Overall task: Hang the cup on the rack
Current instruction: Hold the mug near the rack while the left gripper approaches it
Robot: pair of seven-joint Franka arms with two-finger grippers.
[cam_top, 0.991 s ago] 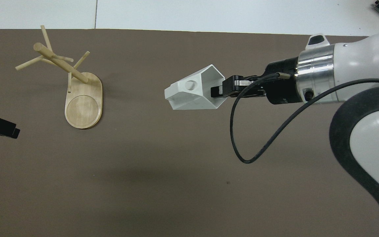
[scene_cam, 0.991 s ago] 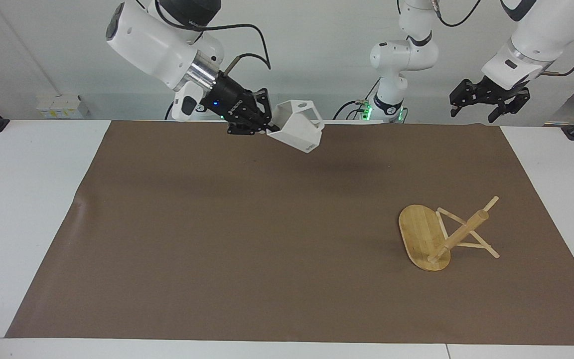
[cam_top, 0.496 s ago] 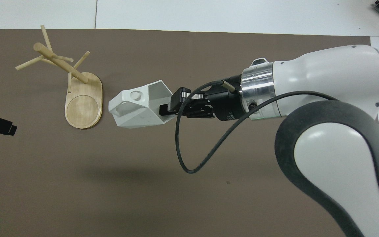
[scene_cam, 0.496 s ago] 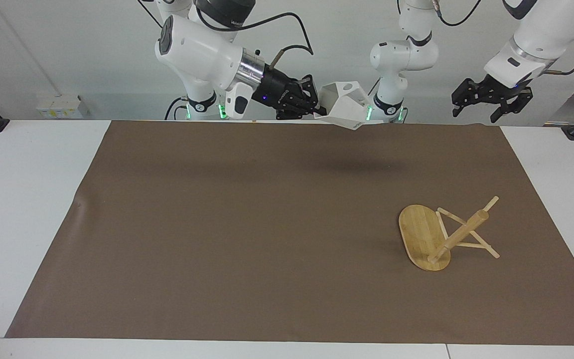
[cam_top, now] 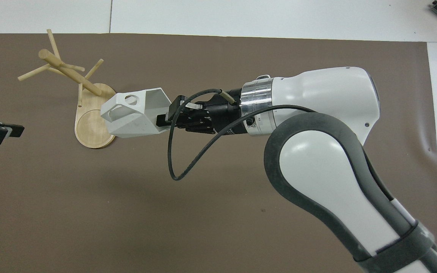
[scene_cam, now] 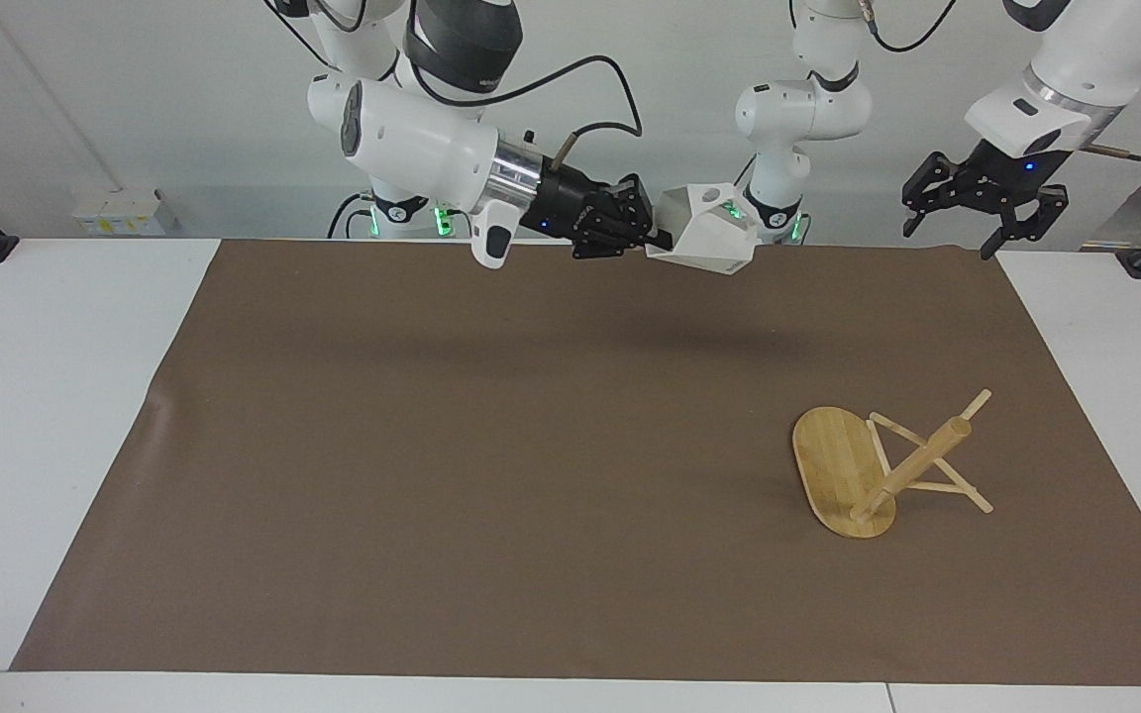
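Currently I've got the right gripper (scene_cam: 652,236) pinching the cup (scene_cam: 707,236) high over the mat (scene_cam: 491,456); left gripper (scene_cam: 979,203) hangs spread, rack (scene_cam: 882,465) standing apart.

Brown mat (scene_cam: 491,475) across white table (scene_cam: 46,396); small white boxes (scene_cam: 115,210) by wall.

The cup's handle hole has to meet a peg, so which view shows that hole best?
The overhead view: the cup, held sideways by the right gripper, turns its handle hole up to that camera. In the facing view the hole is only a small oval atop the cup.
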